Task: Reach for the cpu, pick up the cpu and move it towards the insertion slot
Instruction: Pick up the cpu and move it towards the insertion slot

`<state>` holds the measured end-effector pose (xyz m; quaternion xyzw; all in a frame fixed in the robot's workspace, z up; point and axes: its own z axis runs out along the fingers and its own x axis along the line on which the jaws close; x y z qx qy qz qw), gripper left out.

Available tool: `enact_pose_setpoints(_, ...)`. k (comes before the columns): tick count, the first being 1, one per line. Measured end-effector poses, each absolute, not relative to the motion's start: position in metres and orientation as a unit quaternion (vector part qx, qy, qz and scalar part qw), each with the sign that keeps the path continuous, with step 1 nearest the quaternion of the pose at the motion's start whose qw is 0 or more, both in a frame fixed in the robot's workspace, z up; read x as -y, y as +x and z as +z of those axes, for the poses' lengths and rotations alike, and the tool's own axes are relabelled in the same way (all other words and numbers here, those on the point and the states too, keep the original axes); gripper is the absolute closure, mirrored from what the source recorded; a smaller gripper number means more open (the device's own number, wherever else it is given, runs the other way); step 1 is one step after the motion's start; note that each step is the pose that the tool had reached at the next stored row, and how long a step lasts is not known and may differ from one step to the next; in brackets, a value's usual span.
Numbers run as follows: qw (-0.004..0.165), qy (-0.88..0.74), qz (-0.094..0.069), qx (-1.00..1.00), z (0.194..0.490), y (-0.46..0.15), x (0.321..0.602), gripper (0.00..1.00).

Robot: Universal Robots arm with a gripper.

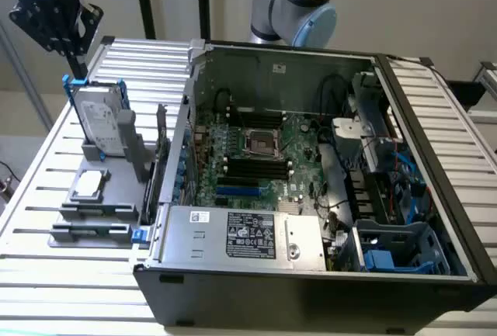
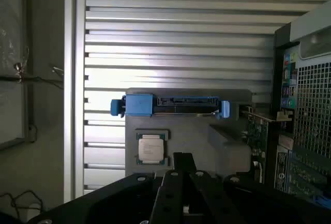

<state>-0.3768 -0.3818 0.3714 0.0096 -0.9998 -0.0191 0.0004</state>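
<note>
The gripper [image 1: 56,18] is hovering at the exterior view's far left, above the holder [image 1: 116,185], how wide I cannot tell, seemingly carrying nothing, while the cpu [image 1: 88,184] is lying flat there, face up for grabbing, well apart from the slot [image 1: 260,142].

Tool [image 1: 58,29] up high, nose dn.
</note>
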Motion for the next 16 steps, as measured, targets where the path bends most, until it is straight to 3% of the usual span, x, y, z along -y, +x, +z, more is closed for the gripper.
enact_pose_setpoints(16,0.001,0.01,-0.019,1.0,0.3703,-0.377,0.385,0.89)
